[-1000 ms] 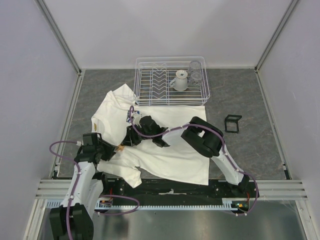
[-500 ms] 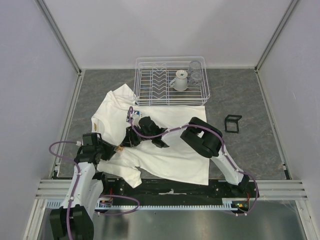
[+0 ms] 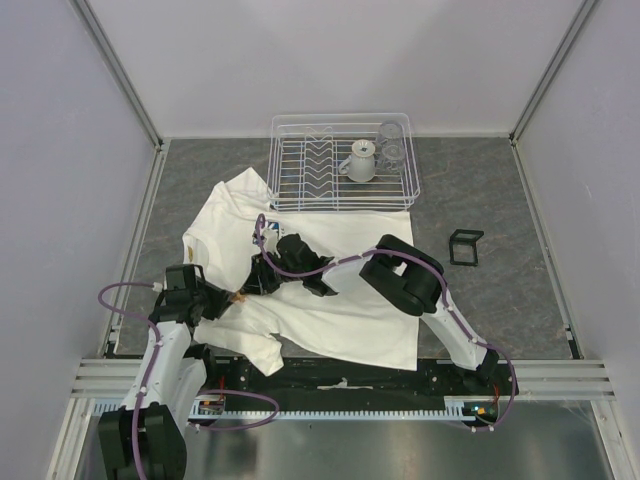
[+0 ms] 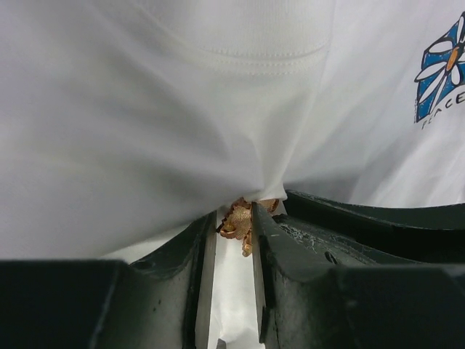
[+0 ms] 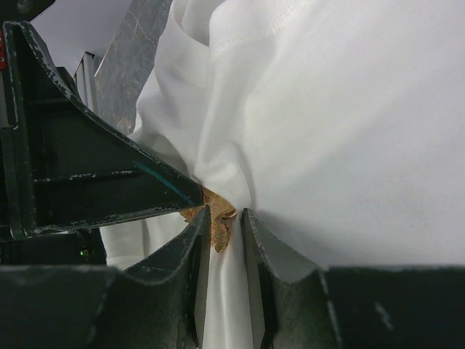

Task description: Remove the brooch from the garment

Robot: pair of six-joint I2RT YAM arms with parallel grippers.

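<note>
The white garment [image 3: 345, 310] lies spread on the table, its blue daisy logo [image 3: 272, 232] near the collar. The tiny orange-gold brooch [image 3: 239, 296] is pinned on a puckered fold near the left sleeve. My left gripper [image 3: 226, 299] is shut on the brooch [image 4: 241, 217], which spans its nearly closed jaws at the tips [image 4: 234, 218]. My right gripper [image 3: 256, 284] meets it from the other side. Its narrow jaws [image 5: 225, 215] pinch the cloth fold right beside the brooch [image 5: 215, 218], which rests against one finger. The logo [image 4: 439, 69] also shows in the left wrist view.
A white wire dish rack [image 3: 300, 190] stands behind the shirt, holding a white mug [image 3: 360, 160] and a glass [image 3: 390, 146]. A small black frame [image 3: 465, 247] stands on the grey table to the right. Rails run along the table's sides.
My left gripper has stayed in place at the brooch. The right gripper has barely moved.
</note>
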